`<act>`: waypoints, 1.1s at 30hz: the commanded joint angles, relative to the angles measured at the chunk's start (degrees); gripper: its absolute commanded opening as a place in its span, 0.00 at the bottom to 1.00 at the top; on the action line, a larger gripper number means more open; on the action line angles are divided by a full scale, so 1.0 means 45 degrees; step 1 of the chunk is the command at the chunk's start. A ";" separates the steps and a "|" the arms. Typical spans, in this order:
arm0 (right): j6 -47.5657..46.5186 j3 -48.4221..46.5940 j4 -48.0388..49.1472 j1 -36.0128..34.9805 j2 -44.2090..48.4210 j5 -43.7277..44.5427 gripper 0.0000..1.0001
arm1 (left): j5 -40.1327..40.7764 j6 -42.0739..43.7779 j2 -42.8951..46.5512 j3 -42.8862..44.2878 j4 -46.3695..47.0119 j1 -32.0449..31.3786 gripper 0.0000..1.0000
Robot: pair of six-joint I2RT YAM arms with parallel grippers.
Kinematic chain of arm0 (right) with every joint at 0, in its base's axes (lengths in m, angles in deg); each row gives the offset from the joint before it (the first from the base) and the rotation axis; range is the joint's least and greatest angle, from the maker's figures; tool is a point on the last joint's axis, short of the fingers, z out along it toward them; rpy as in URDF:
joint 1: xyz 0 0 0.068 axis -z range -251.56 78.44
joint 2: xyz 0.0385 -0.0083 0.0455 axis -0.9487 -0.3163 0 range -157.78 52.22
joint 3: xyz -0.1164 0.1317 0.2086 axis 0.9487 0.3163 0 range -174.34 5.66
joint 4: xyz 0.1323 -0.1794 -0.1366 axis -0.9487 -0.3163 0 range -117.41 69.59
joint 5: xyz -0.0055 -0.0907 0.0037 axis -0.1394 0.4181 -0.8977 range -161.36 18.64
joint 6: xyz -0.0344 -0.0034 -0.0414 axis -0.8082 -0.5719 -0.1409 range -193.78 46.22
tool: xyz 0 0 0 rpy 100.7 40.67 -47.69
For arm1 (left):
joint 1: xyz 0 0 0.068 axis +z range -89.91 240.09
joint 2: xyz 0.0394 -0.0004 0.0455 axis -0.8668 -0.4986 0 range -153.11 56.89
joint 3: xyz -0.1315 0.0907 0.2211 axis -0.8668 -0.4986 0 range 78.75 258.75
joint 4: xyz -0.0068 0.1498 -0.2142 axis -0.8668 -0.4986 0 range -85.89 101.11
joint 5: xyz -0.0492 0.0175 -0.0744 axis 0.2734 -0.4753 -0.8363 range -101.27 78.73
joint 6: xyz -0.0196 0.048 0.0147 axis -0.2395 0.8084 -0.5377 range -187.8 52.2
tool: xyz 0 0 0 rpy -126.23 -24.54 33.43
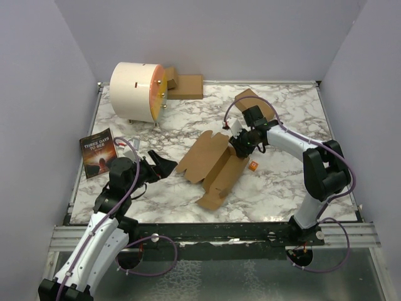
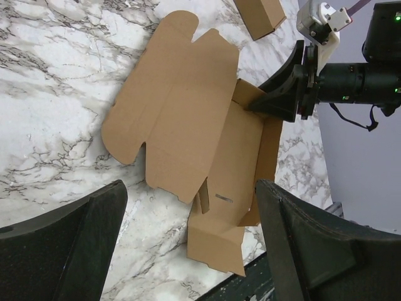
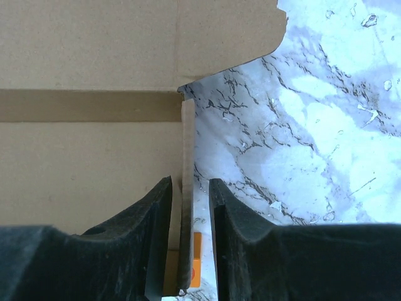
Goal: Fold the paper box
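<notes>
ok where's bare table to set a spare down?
Free: far right corner of the table, behind the right arm; near-right patch between box and near edge. Crowded: middle, with box, left pincer, right pincer, orange bit. Drum and book fill the left.

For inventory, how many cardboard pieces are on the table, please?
4: unfolded box mid-table, two brown boxes beside the white drum, fourth piece behind the right arm; more may be hidden.

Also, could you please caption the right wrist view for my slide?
Right tool straddling an upright flap of the cardboard box on the marble table.
</notes>
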 commanded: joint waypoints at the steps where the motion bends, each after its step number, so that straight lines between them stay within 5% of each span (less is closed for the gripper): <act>1: -0.0030 -0.0089 0.0437 -0.0080 0.0232 -0.0047 0.31 | -0.0328 -0.0086 0.0025 0.0058 0.0354 0.0035 0.86; 11: -0.0250 0.0472 0.0771 -0.0080 0.0070 0.0351 0.02 | -0.0416 -0.0115 -0.0079 -0.0096 0.0333 0.0028 0.86; 20: 0.0864 0.1762 0.2558 0.0007 0.1469 -0.1970 0.01 | -0.0536 -0.0814 0.0087 -0.0656 0.0288 0.0029 0.86; 33: 0.1945 0.2877 0.4054 0.0670 0.2750 -0.2973 0.01 | -0.0796 -0.3565 -0.0185 -0.2595 0.4881 0.0017 0.91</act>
